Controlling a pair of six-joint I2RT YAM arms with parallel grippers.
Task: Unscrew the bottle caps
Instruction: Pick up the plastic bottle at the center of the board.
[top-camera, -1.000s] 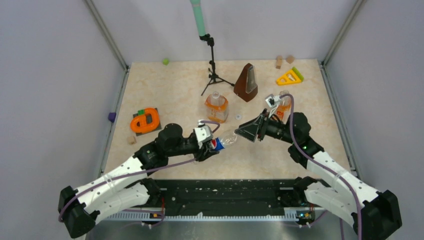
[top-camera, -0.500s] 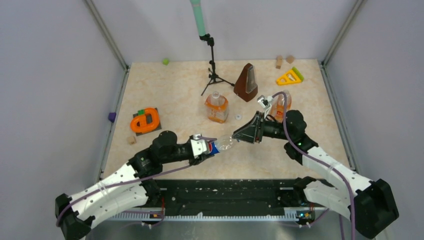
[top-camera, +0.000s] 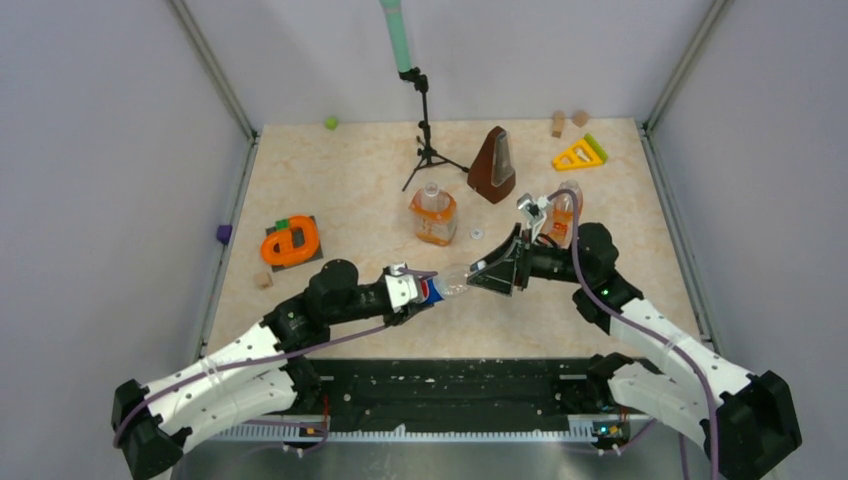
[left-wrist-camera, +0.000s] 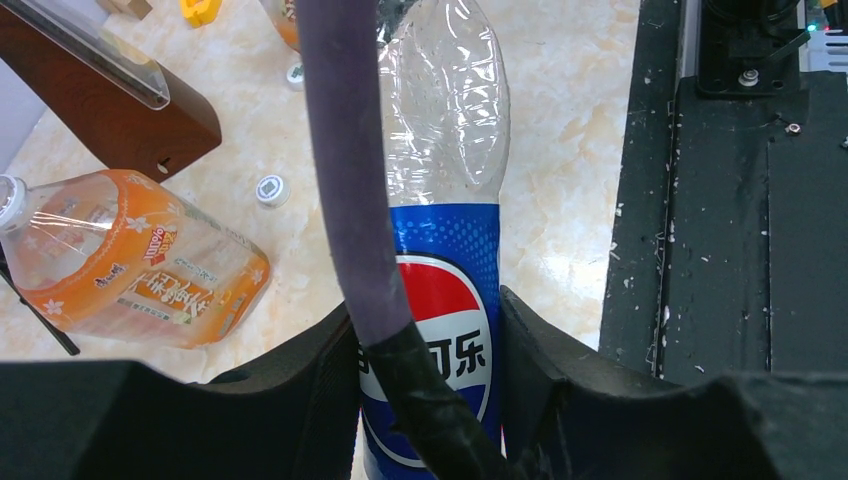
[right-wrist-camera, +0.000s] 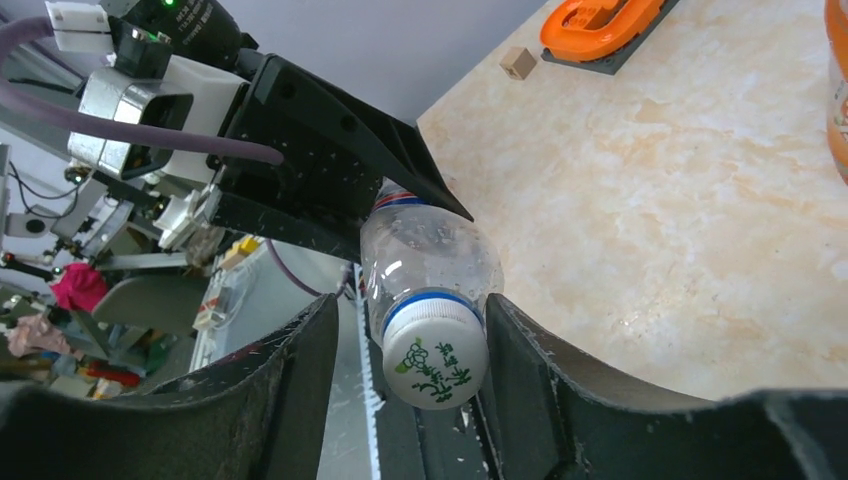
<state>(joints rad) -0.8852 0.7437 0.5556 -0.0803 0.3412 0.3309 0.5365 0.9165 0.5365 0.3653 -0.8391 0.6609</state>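
orange bottles (top-camera: 433, 215): two
blue-labelled bottle (top-camera: 440, 287): one
loose bottle caps (left-wrist-camera: 270, 188): two
screwed-on bottle cap (right-wrist-camera: 432, 365): one
wooden blocks (top-camera: 557, 123): three
metronome (top-camera: 494, 162): one
tripod (top-camera: 427, 130): one
orange ring toy (top-camera: 290, 242): one
yellow triangle (top-camera: 579, 153): one

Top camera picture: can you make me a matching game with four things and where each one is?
Things
1. blue-label bottle
2. squat orange bottle
3. loose white cap
4. yellow triangle

Places
A. near the far right corner of the table
B. lying flat on the table, about in the middle
C. held sideways in the left fingers
D. standing upright near the tripod

Pairs: 1-C, 2-D, 3-B, 4-A
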